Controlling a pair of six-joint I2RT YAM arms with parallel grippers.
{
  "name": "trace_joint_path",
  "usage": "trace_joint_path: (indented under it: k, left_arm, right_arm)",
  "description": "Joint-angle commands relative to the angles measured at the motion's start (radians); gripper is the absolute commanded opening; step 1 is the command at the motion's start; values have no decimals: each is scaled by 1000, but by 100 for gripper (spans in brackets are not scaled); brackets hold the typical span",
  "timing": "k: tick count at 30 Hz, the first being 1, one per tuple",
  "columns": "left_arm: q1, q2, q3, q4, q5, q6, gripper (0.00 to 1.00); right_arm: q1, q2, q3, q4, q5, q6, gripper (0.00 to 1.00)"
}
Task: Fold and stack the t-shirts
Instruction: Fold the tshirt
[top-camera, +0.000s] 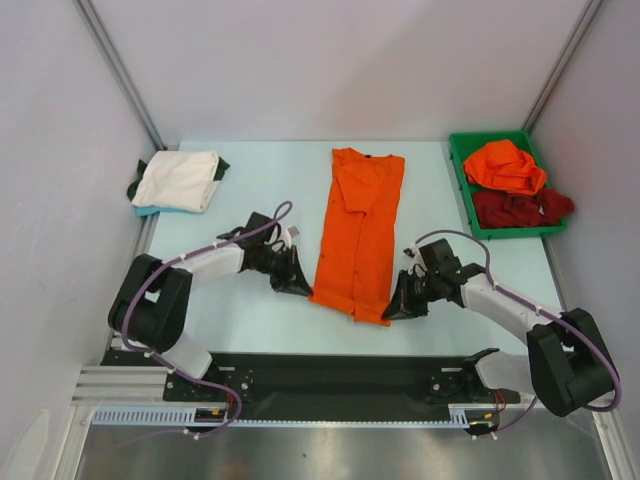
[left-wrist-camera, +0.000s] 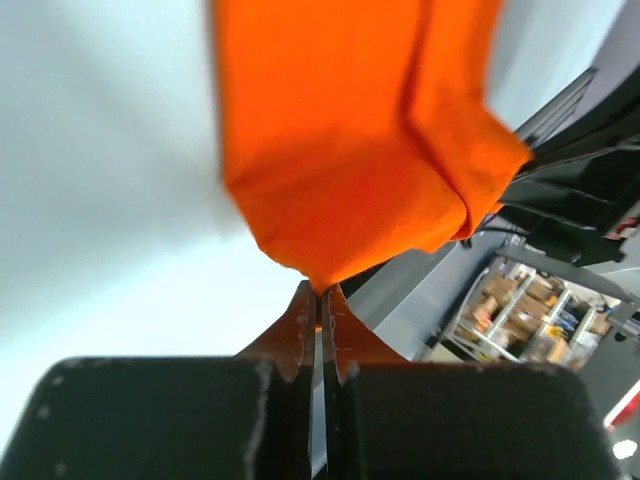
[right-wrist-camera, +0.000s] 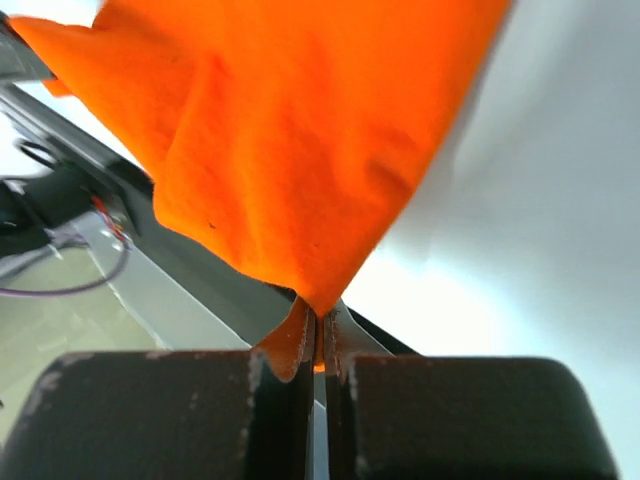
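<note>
Left fingers (left-wrist-camera: 300, 335), right fingers (right-wrist-camera: 292, 345): clamped on orange shirt (top-camera: 360, 230) near hem corners.
Long axis running away from both across tabletop (top-camera: 260, 185); neither side nearer.

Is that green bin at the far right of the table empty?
No, the green bin holds a crumpled orange t-shirt and, beside it, a dark red t-shirt.

Pale blue counter (top-camera: 260, 320) has a long orange t-shirt (top-camera: 360, 230) stretched near-to-far down the middle, a folded white t-shirt (top-camera: 178, 180) in the far left corner, and a green bin (top-camera: 488, 137) far right.
</note>
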Motion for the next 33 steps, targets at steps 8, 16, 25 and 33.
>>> trace_joint_path:
  k: [8, 16, 25, 33]
  left_arm:
    - [65, 88, 358, -77, -17, 160, 1]
    - [86, 245, 551, -88, -16, 198, 0]
    - [97, 401, 748, -92, -17, 232, 1]
    - [117, 524, 909, -86, -68, 255, 0]
  right_arm:
    - [-167, 25, 153, 31, -62, -79, 0]
    - [-262, 140, 267, 142, -59, -75, 0]
    - [-320, 318, 411, 211, -49, -105, 0]
    - [-346, 467, 512, 249, -32, -149, 0]
